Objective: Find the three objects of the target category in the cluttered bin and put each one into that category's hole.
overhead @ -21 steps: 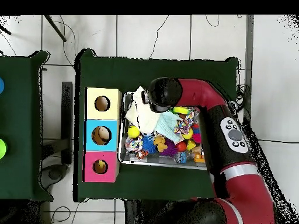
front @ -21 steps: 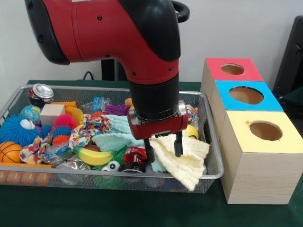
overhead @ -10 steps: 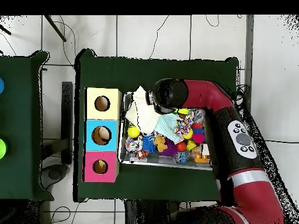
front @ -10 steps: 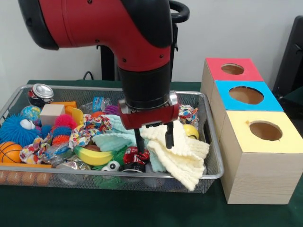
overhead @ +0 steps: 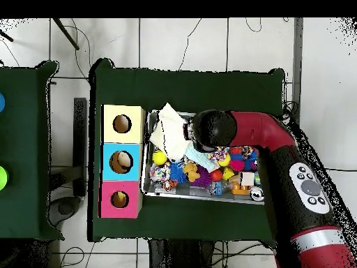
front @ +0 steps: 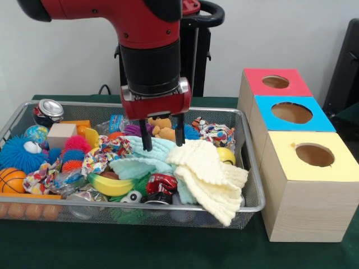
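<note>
My gripper (front: 163, 136) hangs open and empty just above the mint-green cloth (front: 139, 161), near the middle of the wire bin (front: 253, 190). One fingertip (front: 147, 143) hovers over the green cloth. The other sits at the edge of a pale yellow knitted cloth (front: 210, 180) that drapes over the bin's front right rim. Three wooden boxes stand to the right, each with a round hole: the red box (front: 275, 82), the blue box (front: 291, 112) and the yellow box (front: 314, 154). In the overhead view the arm's head (overhead: 213, 129) hides the gripper, and the yellow cloth (overhead: 169, 132) lies beside it.
The bin holds a banana (front: 109, 185), a crushed red can (front: 161, 185), a wooden cube (front: 60, 134), a soda can (front: 49, 109), a blue spiky ball (front: 17, 154), a basketball (front: 11, 179), a yellow ball (front: 226, 155) and patterned fabric (front: 104, 154). Green cloth covers the table (front: 168, 246).
The gripper has risen and moved left and toward the bin's back, away from the yellow cloth and red can. It stayed open and carries nothing.
</note>
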`<state>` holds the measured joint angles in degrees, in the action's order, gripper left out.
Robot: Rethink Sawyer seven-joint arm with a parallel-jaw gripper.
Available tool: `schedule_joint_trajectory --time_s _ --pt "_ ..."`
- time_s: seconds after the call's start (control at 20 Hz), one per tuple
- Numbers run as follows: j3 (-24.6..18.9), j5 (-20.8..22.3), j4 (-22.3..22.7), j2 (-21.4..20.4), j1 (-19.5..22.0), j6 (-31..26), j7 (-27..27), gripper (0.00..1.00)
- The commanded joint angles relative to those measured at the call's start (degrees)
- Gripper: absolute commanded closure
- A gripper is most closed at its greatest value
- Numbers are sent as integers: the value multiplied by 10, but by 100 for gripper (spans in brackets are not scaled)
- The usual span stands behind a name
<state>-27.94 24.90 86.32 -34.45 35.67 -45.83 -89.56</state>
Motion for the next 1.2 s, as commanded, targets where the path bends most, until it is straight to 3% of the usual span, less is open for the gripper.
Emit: schedule_joint_trajectory --time_s 0.05,0.45,0.7,0.95,1.2 --pt "10 88 164 10 2 140 9 0" --pt "56 100 211 0 -40 234 -84 0" --pt "72 90 180 32 -57 255 -79 0" --pt "82 90 134 115 -67 316 -82 0" --pt "89 81 114 140 -81 344 -87 0"
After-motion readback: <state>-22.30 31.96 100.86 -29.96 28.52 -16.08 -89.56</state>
